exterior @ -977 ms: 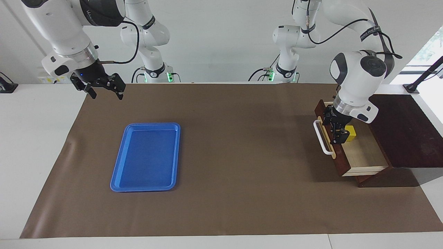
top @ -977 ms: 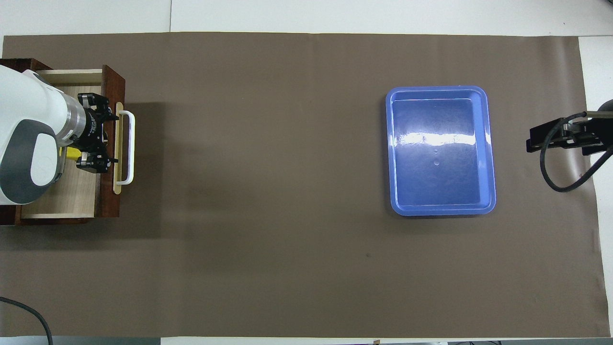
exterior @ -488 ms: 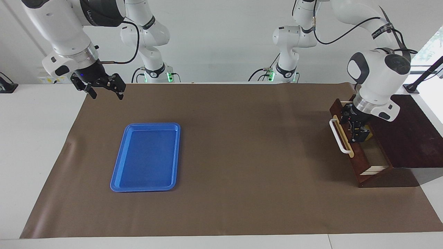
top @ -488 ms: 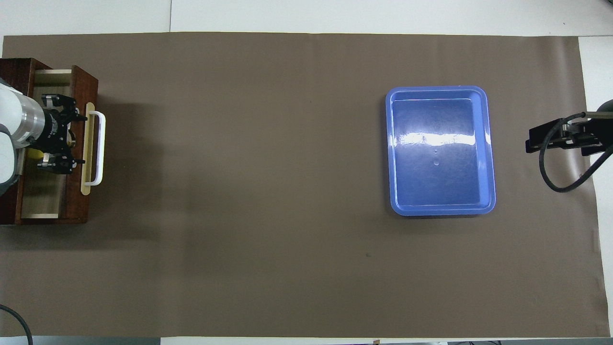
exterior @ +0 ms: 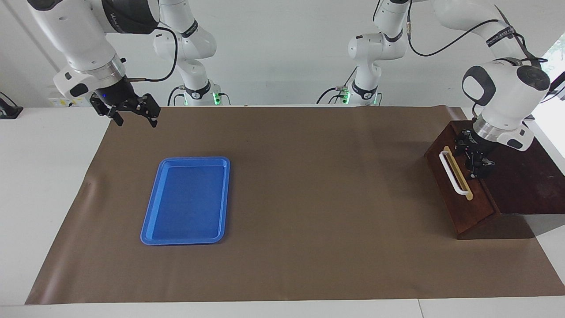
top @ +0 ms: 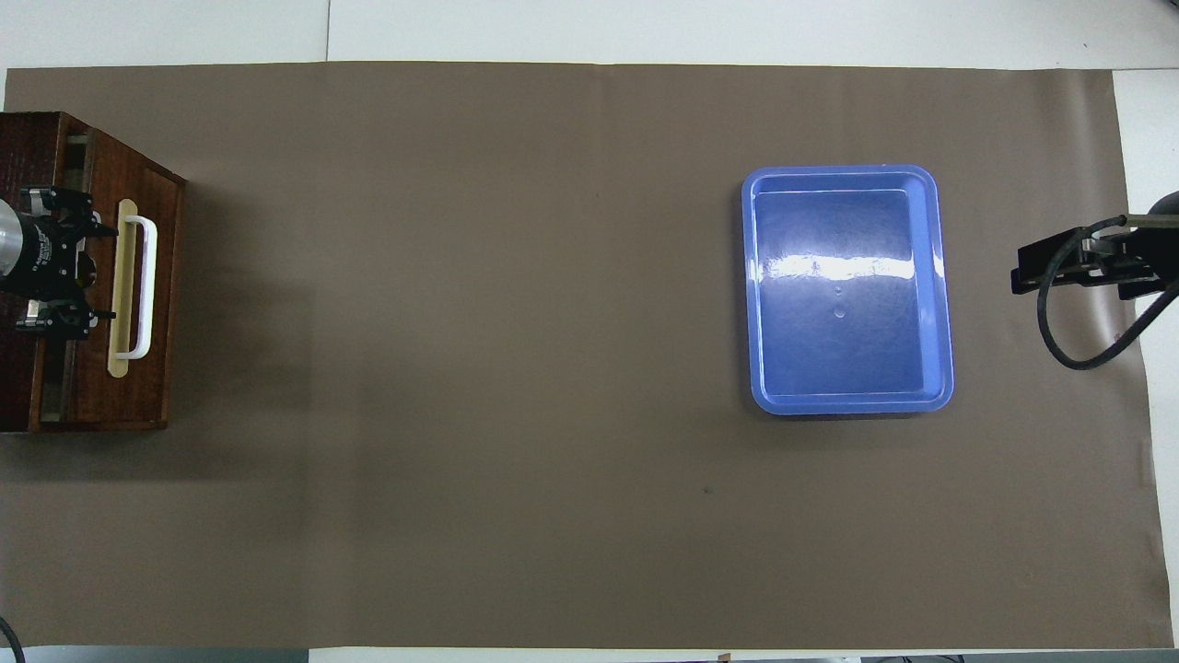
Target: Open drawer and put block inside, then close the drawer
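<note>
The dark wooden drawer (exterior: 461,198) is pushed into its box at the left arm's end of the table. Its white bar handle (exterior: 452,172) faces the table's middle. In the overhead view the drawer front (top: 157,276) still shows a narrow slit along its top edge. The yellow block is hidden. My left gripper (exterior: 472,157) is open and empty, low over the box's top just at the drawer front's upper edge; it also shows in the overhead view (top: 87,273). My right gripper (exterior: 132,115) is open and empty and waits in the air over the mat's edge at the right arm's end (top: 1027,274).
A flat blue tray (exterior: 185,198) lies empty on the brown mat (exterior: 309,198) toward the right arm's end; it also shows in the overhead view (top: 847,295). The wooden box's top (exterior: 521,176) runs back from the drawer front.
The drawer has slid from well open to almost fully in, and the yellow block has gone out of sight inside. My left gripper moved with the drawer front toward the box. The right arm has not moved.
</note>
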`<state>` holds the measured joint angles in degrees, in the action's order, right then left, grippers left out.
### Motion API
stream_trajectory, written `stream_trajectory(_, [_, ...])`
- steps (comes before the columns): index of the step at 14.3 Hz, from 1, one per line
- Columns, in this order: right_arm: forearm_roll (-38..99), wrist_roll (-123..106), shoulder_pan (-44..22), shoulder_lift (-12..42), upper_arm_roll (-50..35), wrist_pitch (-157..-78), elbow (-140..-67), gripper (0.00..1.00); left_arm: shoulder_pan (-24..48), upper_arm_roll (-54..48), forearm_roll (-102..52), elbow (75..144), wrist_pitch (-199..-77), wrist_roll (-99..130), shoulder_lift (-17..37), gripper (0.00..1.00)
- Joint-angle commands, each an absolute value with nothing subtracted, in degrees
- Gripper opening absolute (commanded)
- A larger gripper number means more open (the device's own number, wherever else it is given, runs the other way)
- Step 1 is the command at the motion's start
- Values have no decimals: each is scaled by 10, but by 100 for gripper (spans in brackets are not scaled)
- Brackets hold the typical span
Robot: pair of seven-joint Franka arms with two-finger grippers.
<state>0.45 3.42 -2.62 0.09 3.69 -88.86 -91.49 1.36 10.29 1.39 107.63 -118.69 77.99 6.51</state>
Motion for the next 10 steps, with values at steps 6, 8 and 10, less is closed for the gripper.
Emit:
stream_trajectory(6, [1, 23, -21, 2, 33, -884, -914, 100, 0, 98, 27, 1034, -1130, 665, 59, 100])
stream_trajectory(8, [1, 23, -21, 2, 33, -884, -914, 100, 5, 93, 25, 1024, -1088, 574, 37, 100])
stream_trajectory(10, [1, 23, -21, 2, 33, -884, -914, 100, 14, 91, 19, 1024, -1061, 506, 20, 100])
